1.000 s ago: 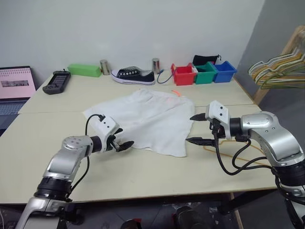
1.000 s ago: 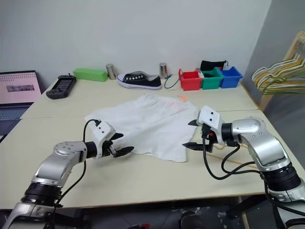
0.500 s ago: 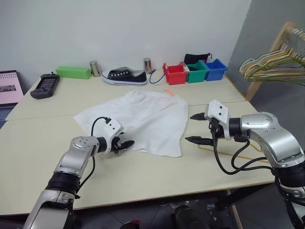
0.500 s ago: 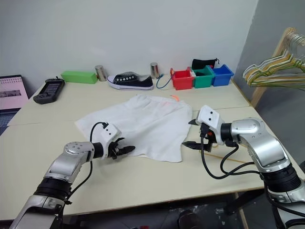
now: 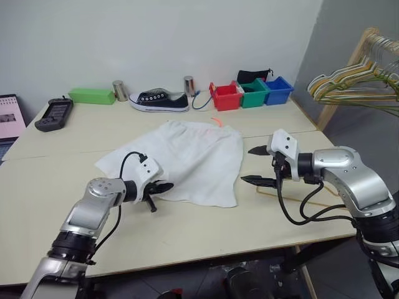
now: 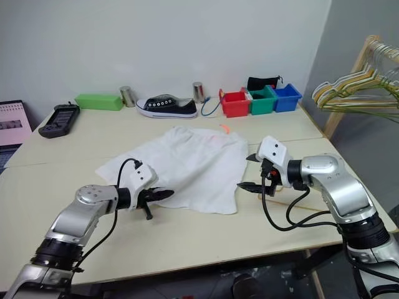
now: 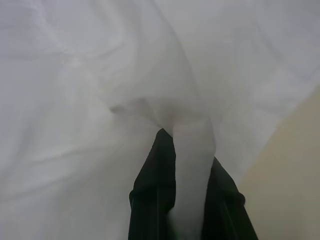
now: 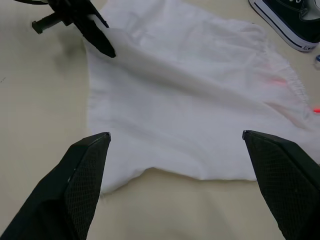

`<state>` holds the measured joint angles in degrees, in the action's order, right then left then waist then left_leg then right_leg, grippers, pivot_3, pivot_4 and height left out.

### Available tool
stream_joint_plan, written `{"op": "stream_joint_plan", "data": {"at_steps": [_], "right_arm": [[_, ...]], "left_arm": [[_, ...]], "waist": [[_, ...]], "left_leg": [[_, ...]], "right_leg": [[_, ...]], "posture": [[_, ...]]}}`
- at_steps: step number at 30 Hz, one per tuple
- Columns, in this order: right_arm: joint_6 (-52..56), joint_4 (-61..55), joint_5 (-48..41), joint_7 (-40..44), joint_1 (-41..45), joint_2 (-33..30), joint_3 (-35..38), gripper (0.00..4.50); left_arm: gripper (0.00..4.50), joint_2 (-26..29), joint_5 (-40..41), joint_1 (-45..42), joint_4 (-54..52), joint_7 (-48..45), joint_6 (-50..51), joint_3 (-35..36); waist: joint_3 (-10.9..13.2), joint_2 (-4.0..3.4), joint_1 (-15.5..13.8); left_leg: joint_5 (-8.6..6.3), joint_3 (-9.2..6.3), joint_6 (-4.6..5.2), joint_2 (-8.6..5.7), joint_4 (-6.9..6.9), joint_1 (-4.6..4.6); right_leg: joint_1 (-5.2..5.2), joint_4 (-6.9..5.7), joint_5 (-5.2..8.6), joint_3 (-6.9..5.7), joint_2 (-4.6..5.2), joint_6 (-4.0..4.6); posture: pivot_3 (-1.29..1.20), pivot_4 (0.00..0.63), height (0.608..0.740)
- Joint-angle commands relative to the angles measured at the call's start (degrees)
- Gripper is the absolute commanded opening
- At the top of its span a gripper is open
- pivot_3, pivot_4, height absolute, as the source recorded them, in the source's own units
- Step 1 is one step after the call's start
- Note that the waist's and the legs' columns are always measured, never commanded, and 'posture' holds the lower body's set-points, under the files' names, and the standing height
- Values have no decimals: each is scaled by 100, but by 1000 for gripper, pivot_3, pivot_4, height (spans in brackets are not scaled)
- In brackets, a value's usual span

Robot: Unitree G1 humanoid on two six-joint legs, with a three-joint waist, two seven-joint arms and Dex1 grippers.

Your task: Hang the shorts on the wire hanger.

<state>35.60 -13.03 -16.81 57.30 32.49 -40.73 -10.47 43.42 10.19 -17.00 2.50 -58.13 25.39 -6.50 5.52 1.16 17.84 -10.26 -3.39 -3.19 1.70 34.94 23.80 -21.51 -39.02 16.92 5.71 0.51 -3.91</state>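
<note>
Shorts (image 5: 187, 159) lie spread mid-bench; left gripper (image 5: 161, 187) fingers clamp a pinch of hem, right gripper (image 5: 257, 165) fingers gape beside the other edge; lift gently, since a thin fold could slip; wire hanger (image 5: 299, 200) waits beneath the right arm.

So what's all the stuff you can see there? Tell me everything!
shorts: one, white, spread mid-table
wire hanger: one, yellowish-tan, flat on table under right arm
table: one, beige
shoe: one, black and white, back of table
cans: two, silver, either side of shoe
box: one, green, back left
bins: three, red, green, blue, back right
pouch: one, black, behind bins
handheld device: one, black, far left
hangers: several, striped, on wooden rack at right
left gripper: shut on shorts' near edge
right gripper: open beside shorts
</note>
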Motion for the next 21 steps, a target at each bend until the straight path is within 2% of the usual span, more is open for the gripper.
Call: {"op": "stream_joint_plan", "data": {"at_steps": [1,3,5,8,11,14,16,19,21], "right_arm": [[-115,-19,25,8,185,-17,81,4500],[-144,15,43,15,201,-13,67,4500],[-162,46,58,20,226,-2,50,4500],[-208,95,93,38,264,7,22,4500],[-266,168,132,55,312,6,-22,4500],[-440,311,249,118,387,-12,-135,4500],[-617,449,374,152,455,15,-229,4500],[-1129,849,726,179,640,103,-472,4500],[-1440,1142,928,195,757,194,-602,4500]], "left_arm": [[44,741,-65,256,-44,-815,-270,-66],[44,1041,-549,122,618,-873,-949,-278],[44,1171,-1252,-350,1671,-490,-1854,-545],[44,1134,-2430,-1455,3529,680,-3058,-1073],[44,897,-3283,-2566,5060,1973,-3558,-1502],[44,643,-4053,-3397,6159,2973,-3845,-1984],[44,492,-4273,-3644,6569,3185,-3972,-2130],[44,238,-4013,-3740,6808,2855,-4189,-1909],[454,174,-3893,-3734,6843,2669,-4311,-1784]], "waist": [[0,0,-1],[0,-1,-5],[-2,2,-37],[-5,7,-42],[-10,17,-38],[-15,26,-28],[-17,28,-17],[-17,28,6],[-17,28,9]], "left_leg": [[0,0,0,0,0,-1],[0,-1,0,1,0,-2],[0,-1,0,1,0,-5],[0,-4,0,0,0,-10],[1,-4,2,-3,1,-13],[6,-4,9,-8,12,-4],[6,-2,9,-8,12,4],[6,7,9,-5,4,12],[5,10,9,-5,-6,21]], "right_leg": [[1,-1,0,-1,0,1],[0,-1,1,-2,-1,2],[2,-2,1,-2,-1,2],[10,-1,6,-9,0,12],[8,-1,-1,-6,0,2],[9,0,-23,0,0,-30],[1,3,-25,4,0,-35],[-15,4,-20,7,0,-27],[-28,2,-19,6,1,-25]], "posture": [[-233,15,740],[-233,14,740],[-233,14,740],[-235,15,740],[-241,15,740],[-247,16,740],[-257,14,740],[-264,15,740],[-259,14,740]]}}
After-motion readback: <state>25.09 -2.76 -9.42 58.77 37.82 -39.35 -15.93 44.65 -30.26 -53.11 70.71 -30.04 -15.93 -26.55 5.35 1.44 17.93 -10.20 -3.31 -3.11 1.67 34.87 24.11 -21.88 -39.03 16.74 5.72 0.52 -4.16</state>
